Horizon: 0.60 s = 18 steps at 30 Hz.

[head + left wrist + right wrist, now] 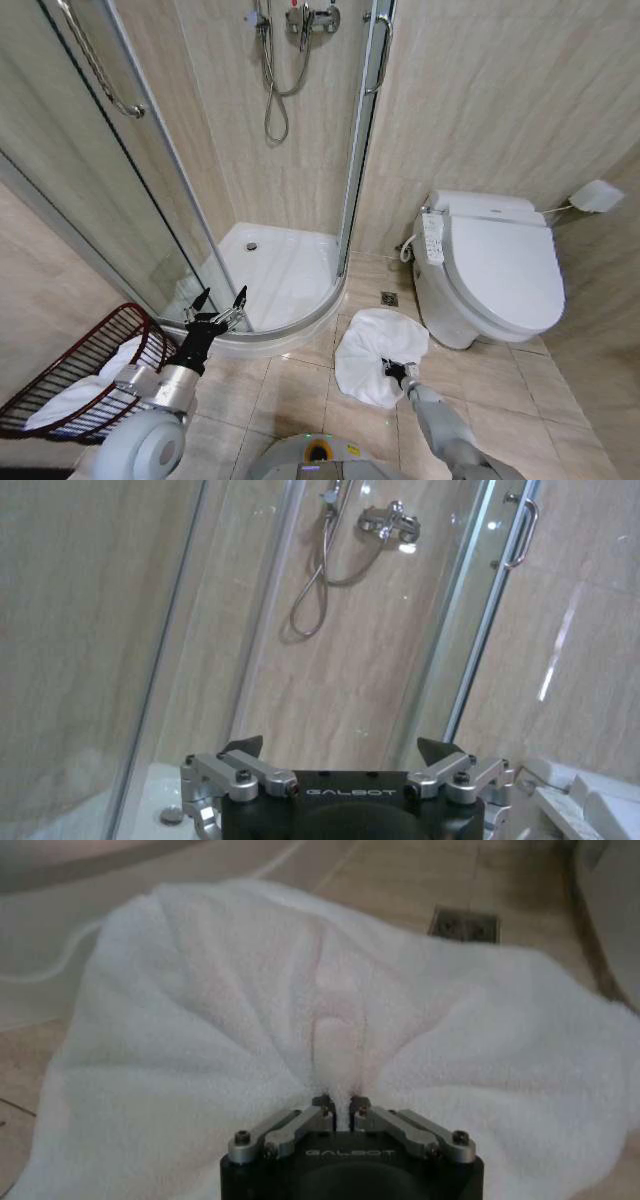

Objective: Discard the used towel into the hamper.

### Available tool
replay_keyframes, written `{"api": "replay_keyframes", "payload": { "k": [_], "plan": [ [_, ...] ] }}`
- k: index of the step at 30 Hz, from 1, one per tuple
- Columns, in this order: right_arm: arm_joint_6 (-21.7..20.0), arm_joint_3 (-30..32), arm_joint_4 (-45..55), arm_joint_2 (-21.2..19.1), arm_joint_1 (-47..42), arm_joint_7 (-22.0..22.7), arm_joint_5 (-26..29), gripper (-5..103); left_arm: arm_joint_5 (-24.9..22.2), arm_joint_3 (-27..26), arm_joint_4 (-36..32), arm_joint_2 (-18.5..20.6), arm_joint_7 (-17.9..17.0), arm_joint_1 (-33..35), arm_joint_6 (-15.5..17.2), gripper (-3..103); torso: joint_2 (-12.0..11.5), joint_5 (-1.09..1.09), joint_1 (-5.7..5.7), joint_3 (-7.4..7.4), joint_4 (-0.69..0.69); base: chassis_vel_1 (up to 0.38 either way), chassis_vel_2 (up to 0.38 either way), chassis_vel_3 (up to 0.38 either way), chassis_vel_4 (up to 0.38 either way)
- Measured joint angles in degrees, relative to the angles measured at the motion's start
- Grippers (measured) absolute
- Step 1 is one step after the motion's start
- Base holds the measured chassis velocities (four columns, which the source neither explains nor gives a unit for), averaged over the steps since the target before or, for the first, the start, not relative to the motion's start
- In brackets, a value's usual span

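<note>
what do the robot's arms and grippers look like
Both arms are silver-grey with rounded joints. The left gripper and right gripper each have a black body printed GALBOT, silver metal linkages with screws, and dark fingertips.

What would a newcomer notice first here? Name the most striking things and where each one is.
First, the white towel bunched on the tiled floor between the shower and the toilet, with the right end effector shut on a pinched fold of it. Next, the dark wire hamper at the robot's left, already holding something white. The left end effector hangs open near the shower's curved base.
</note>
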Motion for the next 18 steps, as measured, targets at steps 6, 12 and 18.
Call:
{"api": "replay_keyframes", "payload": {
  "k": [6, 12, 18],
  "plan": [
    [7.8, 2.6, 5.5, -0.7, -1.9, -0.4, 1.5, 6, 0.0, 0.0, 0.0, 0.0, 0.0, 0.0, 0.0, 100, 0.0, -0.02, 0.00, 0.00, 0.01, 0.000, 0.000, 0.000, 0.000],
    [10.3, 2.5, 17.1, -2.2, -8.0, -0.4, 4.5, 6, 0.0, 0.0, 0.0, 0.0, 0.0, 0.0, 0.0, 100, 0.0, -0.02, 0.00, 0.00, -0.01, 0.000, 0.000, 0.000, 0.000],
    [13.9, 2.3, 25.9, -2.6, -12.4, -0.6, 6.6, 6, 0.0, 0.0, 0.0, 0.0, 0.0, 0.0, 0.0, 100, 0.0, -0.01, 0.00, 0.00, 0.00, 0.000, 0.000, 0.000, 0.000]
  ]
}}
